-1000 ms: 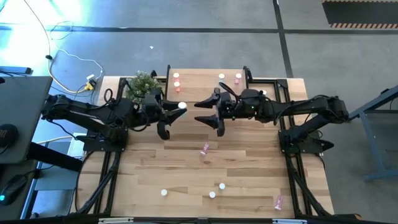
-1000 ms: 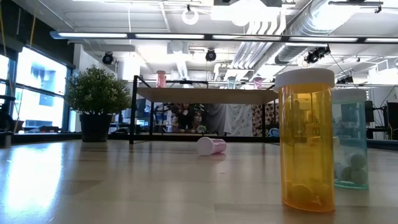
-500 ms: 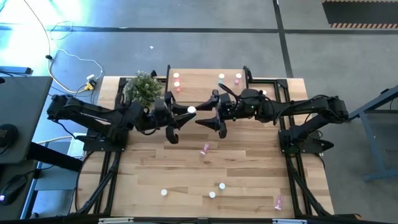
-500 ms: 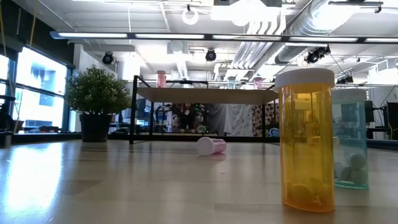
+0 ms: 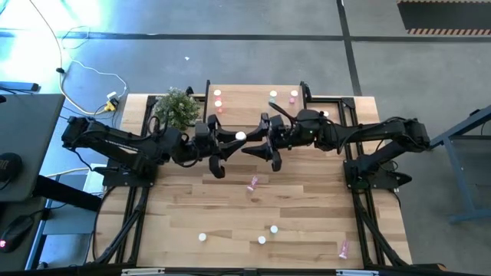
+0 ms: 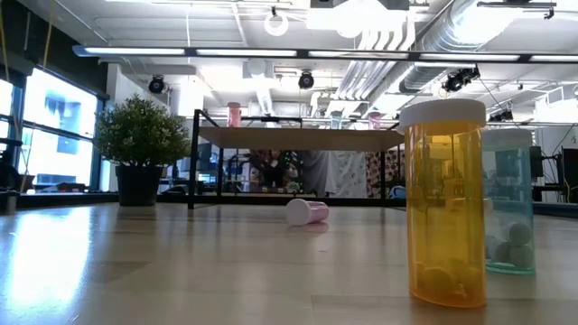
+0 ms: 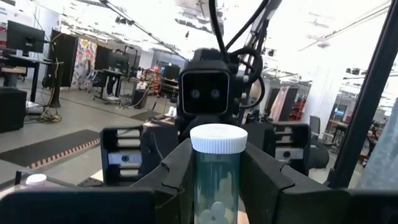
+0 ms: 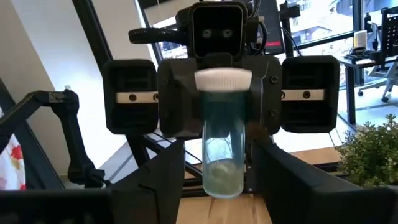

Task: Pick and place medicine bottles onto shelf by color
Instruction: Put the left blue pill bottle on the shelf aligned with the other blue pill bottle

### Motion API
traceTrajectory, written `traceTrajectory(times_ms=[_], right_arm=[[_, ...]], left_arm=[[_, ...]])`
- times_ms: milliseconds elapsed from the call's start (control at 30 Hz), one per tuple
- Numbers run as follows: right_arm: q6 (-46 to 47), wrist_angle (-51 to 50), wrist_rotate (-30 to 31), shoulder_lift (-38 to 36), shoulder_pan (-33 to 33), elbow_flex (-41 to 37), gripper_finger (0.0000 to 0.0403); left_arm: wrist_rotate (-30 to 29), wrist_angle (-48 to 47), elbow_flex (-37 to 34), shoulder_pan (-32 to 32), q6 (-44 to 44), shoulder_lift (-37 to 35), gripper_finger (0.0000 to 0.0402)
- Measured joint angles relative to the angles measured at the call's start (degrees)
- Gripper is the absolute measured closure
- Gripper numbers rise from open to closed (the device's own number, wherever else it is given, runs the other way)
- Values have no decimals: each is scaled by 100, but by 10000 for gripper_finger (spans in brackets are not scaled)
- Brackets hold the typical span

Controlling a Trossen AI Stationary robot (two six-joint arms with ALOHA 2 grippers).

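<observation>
The left gripper point(image 5: 228, 146) grips a pale green bottle point(image 5: 240, 136) above mid-table, in front of the shelf point(image 5: 253, 95). The right gripper point(image 8: 217, 167) straddles the same bottle, fingers on both sides; whether they touch it cannot be told. In the low view both arms are out of sight, and an orange bottle point(image 6: 444, 203) partly hides another green one point(image 6: 510, 203).

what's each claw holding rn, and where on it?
Left claw grips the pale green bottle by its body, cap up. Right claw straddles it, not visibly clamped.
</observation>
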Motion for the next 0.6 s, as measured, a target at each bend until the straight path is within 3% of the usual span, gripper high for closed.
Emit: traceTrajectory(times_ms=[300, 600], right_arm=[[267, 40, -15, -2, -3, 2, 234], [631, 163, 25, 145, -28, 7, 269]], left_arm=[[-145, 22, 0, 0, -121, 28, 309], [-153, 58, 0, 119, -314, 28, 309]])
